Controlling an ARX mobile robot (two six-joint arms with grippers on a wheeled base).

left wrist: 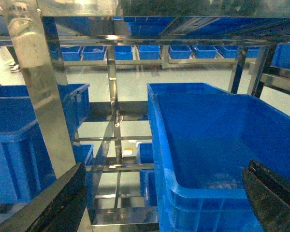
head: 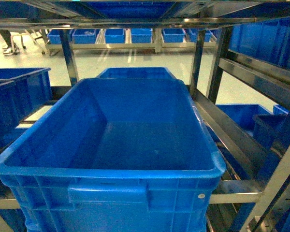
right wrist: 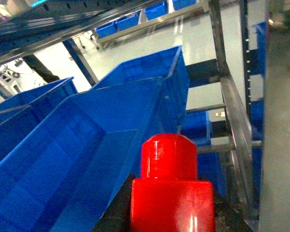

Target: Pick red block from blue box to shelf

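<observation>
Red block (right wrist: 171, 193) sits clamped in the right gripper (right wrist: 171, 212), stud up, beside a dark blue crate (right wrist: 87, 145)

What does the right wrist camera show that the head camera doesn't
Only the right wrist view shows the red block, stud up, filling the lower frame with dark jaws at its sides, so the right gripper appears shut on it. Only the head view shows the whole empty interior of the big blue crate and its front handle, plus a distant row of blue bins. Both show that crate sitting in the steel shelf and the pale floor beyond.
</observation>
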